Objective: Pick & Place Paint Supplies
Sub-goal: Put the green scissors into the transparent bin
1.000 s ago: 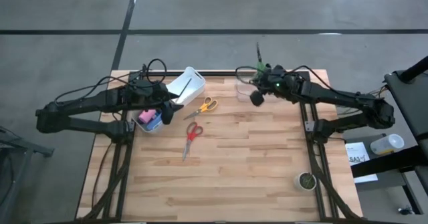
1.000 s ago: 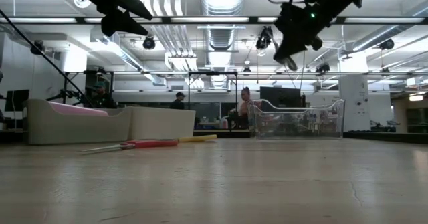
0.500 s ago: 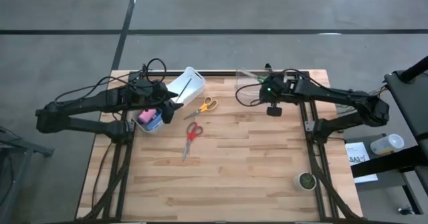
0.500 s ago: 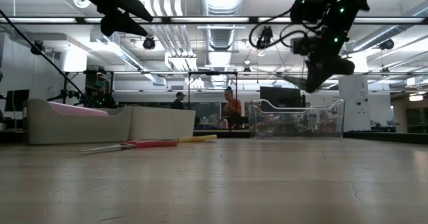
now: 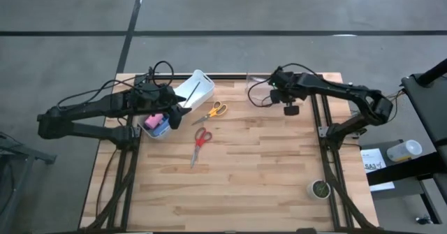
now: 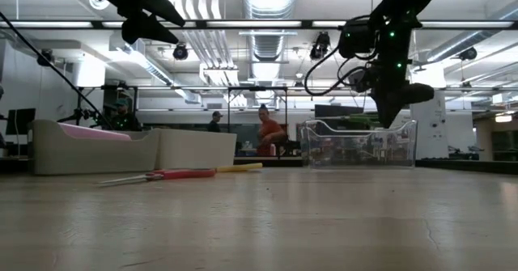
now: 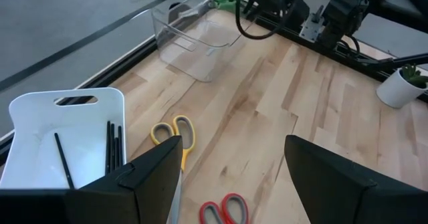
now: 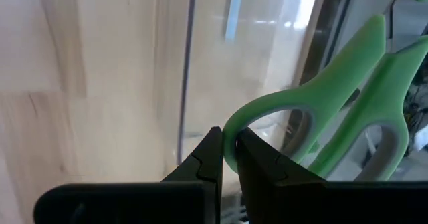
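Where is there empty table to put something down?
The whole near half of the table, between the red scissors and the small plant pot, is bare wood. It is crowded at the far edge: white bin, yellow scissors, clear bin and both tools.

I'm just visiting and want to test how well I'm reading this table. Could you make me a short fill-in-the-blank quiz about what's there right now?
1. The right pincer is shut on the ____-handled scissors.
2. The thin brushes lie in the ____ bin.
3. The red scissors lie flat on the table, nearer its front edge than the ____ scissors.
4. The left pincer is ____, holding nothing.

Missing words: green; white; yellow; open
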